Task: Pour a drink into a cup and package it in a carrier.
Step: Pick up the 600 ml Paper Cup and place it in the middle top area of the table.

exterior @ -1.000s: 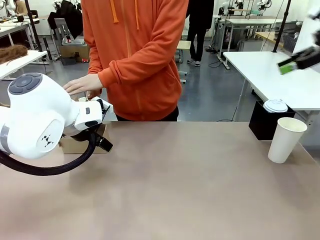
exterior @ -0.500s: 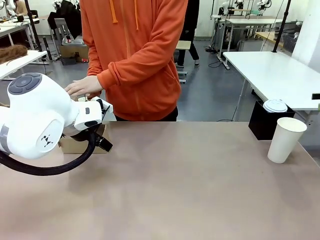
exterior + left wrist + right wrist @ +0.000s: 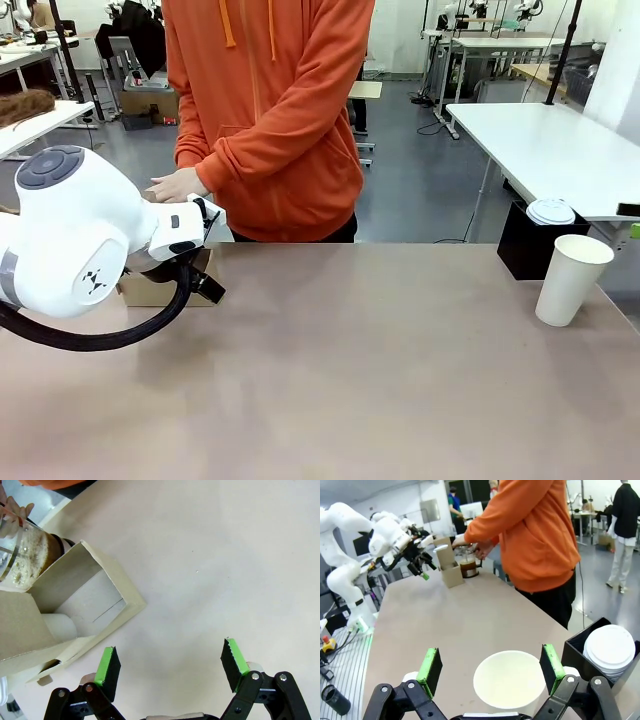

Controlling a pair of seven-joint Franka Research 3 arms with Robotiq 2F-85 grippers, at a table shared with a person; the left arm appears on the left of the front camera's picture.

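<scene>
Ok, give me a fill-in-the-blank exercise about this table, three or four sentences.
1. The white paper cup stands without a ___.
2. The spare lids sit stacked in a box coloured ___.
3. The person at the French press wears a hoodie coloured ___.
4. The right hand, pointed at the cup, has its jaws ___.
Missing: lid; black; orange; open.

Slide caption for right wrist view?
Open right gripper facing the lidless cup; across the table, a person handles the French press beside the carrier.
</scene>
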